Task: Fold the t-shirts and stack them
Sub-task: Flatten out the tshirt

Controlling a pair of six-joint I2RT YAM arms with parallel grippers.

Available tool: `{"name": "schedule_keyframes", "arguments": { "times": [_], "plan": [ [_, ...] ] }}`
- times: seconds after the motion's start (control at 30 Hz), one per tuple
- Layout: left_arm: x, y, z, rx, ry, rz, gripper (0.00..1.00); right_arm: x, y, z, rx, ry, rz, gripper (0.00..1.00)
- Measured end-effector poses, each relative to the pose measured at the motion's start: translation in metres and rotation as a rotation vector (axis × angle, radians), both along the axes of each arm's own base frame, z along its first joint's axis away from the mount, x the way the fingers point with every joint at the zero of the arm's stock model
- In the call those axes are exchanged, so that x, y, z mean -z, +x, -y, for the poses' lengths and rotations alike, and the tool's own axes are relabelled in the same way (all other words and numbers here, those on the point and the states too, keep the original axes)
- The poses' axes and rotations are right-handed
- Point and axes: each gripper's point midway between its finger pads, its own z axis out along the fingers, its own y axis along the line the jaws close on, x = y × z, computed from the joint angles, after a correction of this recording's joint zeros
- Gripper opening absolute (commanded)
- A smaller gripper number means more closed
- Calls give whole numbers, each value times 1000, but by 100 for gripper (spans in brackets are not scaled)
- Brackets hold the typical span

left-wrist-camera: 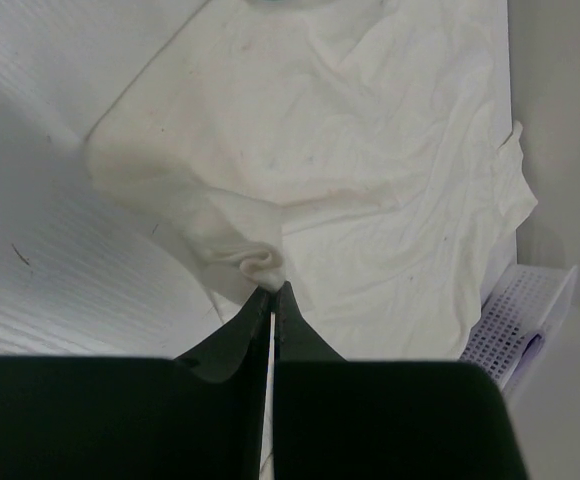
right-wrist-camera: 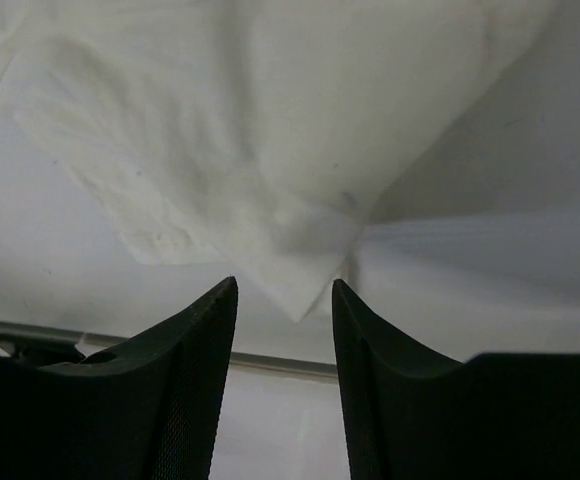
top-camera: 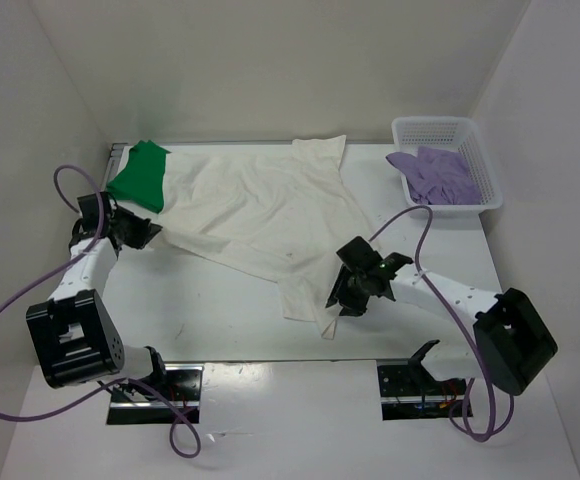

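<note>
My left gripper (left-wrist-camera: 272,290) pinches the white t-shirt (left-wrist-camera: 370,150) by a bunched edge. My right gripper (right-wrist-camera: 283,283) stands part open, a hem corner loose just ahead of it.

Your left arm runs from its base up the left side of the tabletop (top-camera: 200,320), forearm angled away from you, wrist turned inward. The left pincer (top-camera: 150,236) is raised and points toward the middle. In the left wrist view its fingers (left-wrist-camera: 238,340) are pressed tight together, with a small bunch of the white t-shirt (top-camera: 270,210) nipped at their tips. Your right arm comes in from the right side, its elbow out near the right edge and its forearm slanting toward the centre. The right pincer (top-camera: 340,298) tips downward and toward you. Its fingers (right-wrist-camera: 195,345) stand partly apart, gripping nothing.
</note>
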Motion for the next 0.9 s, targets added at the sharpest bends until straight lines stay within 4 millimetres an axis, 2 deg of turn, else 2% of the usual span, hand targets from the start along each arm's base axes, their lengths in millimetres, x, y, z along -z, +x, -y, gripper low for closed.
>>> {"name": "schedule_keyframes", "arguments": {
  "times": [0.27, 0.33, 0.37, 0.4, 0.47, 0.5, 0.57, 0.6, 0.7, 0.73, 0.8, 0.87, 0.9],
  "plan": [
    [1, 0, 19, 55, -19, 2, 0, 25, 17, 29, 131, -91, -11, 48],
    [1, 0, 20, 58, -20, 1, 0, 32, 20, 33, 134, -117, -18, 37],
    [0, 0, 21, 61, -21, 1, 0, 33, 23, 33, 131, -118, -17, 19],
    [0, 0, 22, 63, -21, 2, 0, 33, 28, 32, 123, -119, -1, 11],
    [0, 0, 22, 65, -21, 1, 0, 29, 38, 29, 111, -110, 26, 0],
    [0, 0, 22, 65, -21, 2, 0, 25, 42, 26, 94, -104, 44, 0],
    [-1, 0, 22, 65, -21, 4, 0, 5, 54, 18, 57, -91, 99, 0],
    [-1, 0, 22, 64, -20, 5, 0, -10, 59, 12, 31, -75, 136, 0],
    [-7, 1, 18, 55, -18, 12, 0, -80, 70, 0, -29, 36, 284, 0],
    [-11, 3, 15, 47, -14, 18, 0, -106, 70, 1, -45, 93, 337, 0],
    [-24, 9, 4, 24, 1, 44, 0, -148, 69, 17, -28, 162, 439, 0],
    [-38, 15, -4, 7, 20, 76, 0, -158, 68, 39, 11, 169, 477, 0],
    [-44, 18, -7, 1, 28, 91, 0, -153, 67, 47, 26, 160, 471, 0]
  ]
}}
